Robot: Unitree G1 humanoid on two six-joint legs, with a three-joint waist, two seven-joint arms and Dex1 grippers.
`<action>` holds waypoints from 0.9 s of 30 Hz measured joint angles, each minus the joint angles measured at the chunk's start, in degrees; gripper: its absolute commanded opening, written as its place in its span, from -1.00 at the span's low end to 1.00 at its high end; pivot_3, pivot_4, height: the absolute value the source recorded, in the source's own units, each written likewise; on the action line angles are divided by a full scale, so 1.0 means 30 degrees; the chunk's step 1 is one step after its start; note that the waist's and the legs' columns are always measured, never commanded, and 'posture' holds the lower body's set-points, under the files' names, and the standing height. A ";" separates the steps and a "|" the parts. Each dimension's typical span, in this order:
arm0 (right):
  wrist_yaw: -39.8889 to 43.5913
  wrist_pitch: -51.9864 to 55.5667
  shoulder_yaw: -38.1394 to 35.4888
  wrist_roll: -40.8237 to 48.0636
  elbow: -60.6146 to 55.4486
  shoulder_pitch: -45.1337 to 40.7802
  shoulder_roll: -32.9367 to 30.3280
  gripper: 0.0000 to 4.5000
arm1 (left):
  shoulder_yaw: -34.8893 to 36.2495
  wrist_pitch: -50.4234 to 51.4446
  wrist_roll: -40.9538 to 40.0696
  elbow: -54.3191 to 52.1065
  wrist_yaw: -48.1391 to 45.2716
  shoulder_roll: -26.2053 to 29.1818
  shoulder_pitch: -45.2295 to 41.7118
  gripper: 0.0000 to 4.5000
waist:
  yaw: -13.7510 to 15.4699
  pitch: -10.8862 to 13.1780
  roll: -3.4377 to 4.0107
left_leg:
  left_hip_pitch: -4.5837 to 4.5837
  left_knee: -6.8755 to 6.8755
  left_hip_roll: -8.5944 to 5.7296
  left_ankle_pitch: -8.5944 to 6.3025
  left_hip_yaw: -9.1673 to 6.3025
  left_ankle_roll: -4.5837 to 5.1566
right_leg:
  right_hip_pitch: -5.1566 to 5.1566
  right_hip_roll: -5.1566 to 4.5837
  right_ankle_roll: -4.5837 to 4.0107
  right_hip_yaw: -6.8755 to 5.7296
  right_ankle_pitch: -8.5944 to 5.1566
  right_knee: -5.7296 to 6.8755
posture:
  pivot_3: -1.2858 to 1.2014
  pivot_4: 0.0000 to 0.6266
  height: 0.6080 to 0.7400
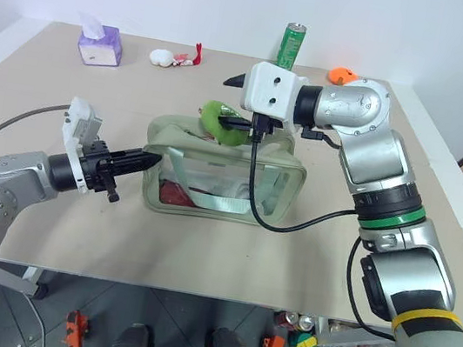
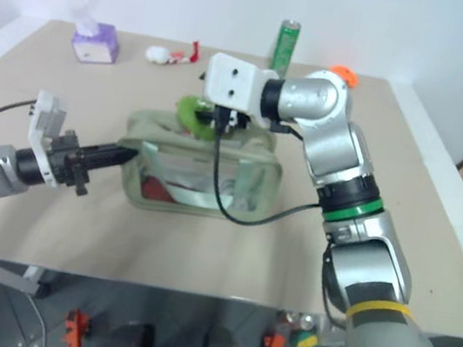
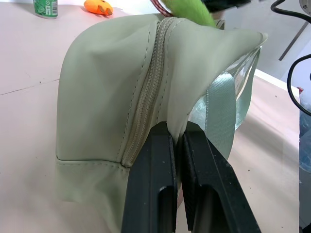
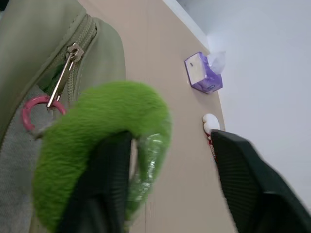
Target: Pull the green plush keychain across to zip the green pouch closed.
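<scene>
the desk point(image 1: 45, 73) is a wide beige surface, and the green pouch point(image 1: 220, 191) sits near its middle, upright, with clear side panels and pale green strap handles. its top zipper point(image 3: 146, 102) runs along the top of the pouch toward the left end effector.

the left end effector point(image 1: 136, 161) reaches in level from the left, its two black fingers point(image 3: 153, 189) pressed together and pinching the fabric at the pouch's near end, right beside the end of the zipper — closed on the pouch. the right end effector point(image 4: 170, 184) comes in from the right over the pouch's top; its fingers stand apart, one finger point(image 4: 104, 179) pushed through the loop of the green plush keychain point(image 1: 220, 122), the other finger clear of it.

the keychain rests on the pouch's top toward the far side, hung from the metal zipper pull point(image 4: 68, 68) by a pink ring point(image 4: 34, 112).

along the far edge stand a purple tissue box point(image 1: 100, 43), a green drink can point(image 1: 292, 46), a small white-and-red item point(image 1: 176, 58) and an orange object point(image 1: 342, 75) — all well apart from the pouch.
</scene>
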 measured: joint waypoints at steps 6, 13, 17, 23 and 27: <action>0.0006 0.0003 0.0000 0.0011 0.0228 0.0000 0.0098 -0.96 | 0.0001 -0.0005 -0.0003 -0.0001 -0.0001 -0.0003 0.0043 -1.00 | -0.0001 0.0000 0.0000 | 0.0000 0.0000 0.0002 0.0000 0.0000 0.0000 | 0.0000 0.0002 -0.0001 -0.0001 0.0000 0.0000 | 0.03 -0.52 1.00; 0.0601 0.0152 -0.0004 0.0419 0.0229 0.0003 0.0040 -0.96 | 0.0000 -0.0018 -0.0003 0.0000 0.0002 -0.0119 0.0042 -1.00 | -0.0001 0.0000 0.0000 | 0.0000 0.0000 0.0002 0.0000 -0.0002 0.0000 | 0.0000 0.0002 -0.0001 -0.0002 0.0000 0.0001 | 0.03 -0.52 1.00; 0.0598 0.0176 -0.0005 0.0428 0.0235 0.0003 0.0016 -0.96 | 0.0000 -0.0023 -0.0002 0.0001 0.0000 -0.0119 0.0041 -1.00 | -0.0001 0.0000 0.0000 | 0.0001 0.0000 0.0002 0.0000 -0.0002 0.0000 | 0.0000 0.0002 -0.0001 -0.0002 0.0000 0.0000 | 0.03 -0.52 1.00; 0.0395 0.0165 -0.0026 0.0423 0.0262 0.0002 -0.0038 -0.96 | 0.0000 -0.0028 0.0000 0.0005 -0.0038 -0.0117 0.0034 -1.00 | -0.0001 0.0000 0.0000 | 0.0000 0.0000 0.0002 0.0000 -0.0001 0.0000 | 0.0000 0.0002 0.0000 -0.0001 0.0000 0.0000 | 0.03 -0.52 1.00; 0.0488 0.0524 -0.0144 0.0651 -0.0263 0.0105 -0.0059 -0.85 | -0.0001 -0.0031 0.0005 0.0005 -0.0049 -0.0117 0.0032 -1.00 | 0.0000 0.0000 0.0000 | 0.0000 -0.0001 0.0002 0.0000 -0.0002 0.0000 | 0.0000 0.0002 0.0000 -0.0002 -0.0001 0.0001 | 0.03 -0.52 1.00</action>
